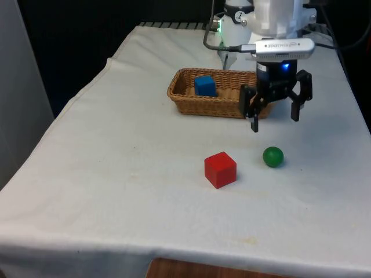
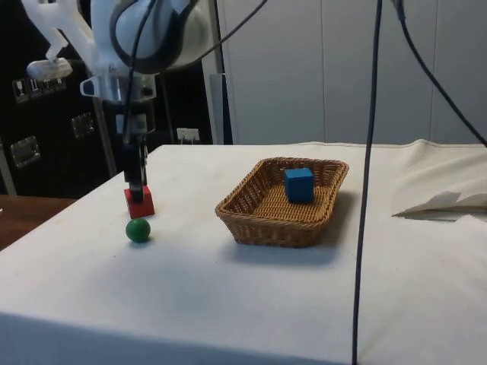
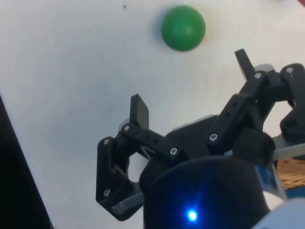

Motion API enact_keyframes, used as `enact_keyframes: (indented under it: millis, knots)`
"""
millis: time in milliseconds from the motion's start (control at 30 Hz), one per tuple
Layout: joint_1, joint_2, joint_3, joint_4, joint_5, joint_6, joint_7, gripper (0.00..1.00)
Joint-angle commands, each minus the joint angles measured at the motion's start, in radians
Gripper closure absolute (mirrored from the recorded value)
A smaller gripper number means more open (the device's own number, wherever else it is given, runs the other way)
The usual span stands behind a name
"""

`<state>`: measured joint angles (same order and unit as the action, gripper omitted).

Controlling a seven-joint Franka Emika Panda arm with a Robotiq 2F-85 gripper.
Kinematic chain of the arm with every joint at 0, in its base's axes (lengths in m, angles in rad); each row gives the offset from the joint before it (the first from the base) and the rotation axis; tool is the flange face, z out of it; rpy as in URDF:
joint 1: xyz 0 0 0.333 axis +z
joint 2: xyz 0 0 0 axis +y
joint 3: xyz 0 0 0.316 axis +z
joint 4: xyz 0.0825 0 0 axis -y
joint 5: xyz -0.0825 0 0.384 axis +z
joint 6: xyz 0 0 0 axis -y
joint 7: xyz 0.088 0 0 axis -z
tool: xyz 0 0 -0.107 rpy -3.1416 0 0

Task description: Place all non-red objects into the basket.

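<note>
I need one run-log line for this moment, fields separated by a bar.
gripper: open, empty, above cloth | green ball: on cloth, not grasped | blue cube: in basket | red cube: on cloth
</note>
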<state>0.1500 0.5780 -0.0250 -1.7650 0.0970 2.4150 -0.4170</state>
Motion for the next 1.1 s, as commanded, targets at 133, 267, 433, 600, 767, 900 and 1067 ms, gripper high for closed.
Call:
enact_keyframes:
  millis: [133, 267, 433, 600, 767, 900, 1067]
  knots:
    - [0.003, 0.05, 0.002, 0.062, -0.001, -0.017, 0.007, 0.0]
    - [0.003, 0.088, 0.004, 0.108, -0.001, -0.025, 0.007, 0.0]
    - [0.003, 0.108, 0.006, 0.127, 0.0, -0.03, 0.004, 0.0]
    - [0.001, 0.119, 0.006, 0.128, 0.0, -0.021, -0.001, 0.0]
    - [-0.003, 0.144, 0.011, 0.143, 0.004, -0.023, -0.009, 0.0]
    - [0.001, 0.148, 0.006, 0.142, 0.0, -0.02, -0.006, 0.0]
    - [-0.002, 0.173, 0.009, 0.158, 0.002, -0.018, -0.014, 0.0]
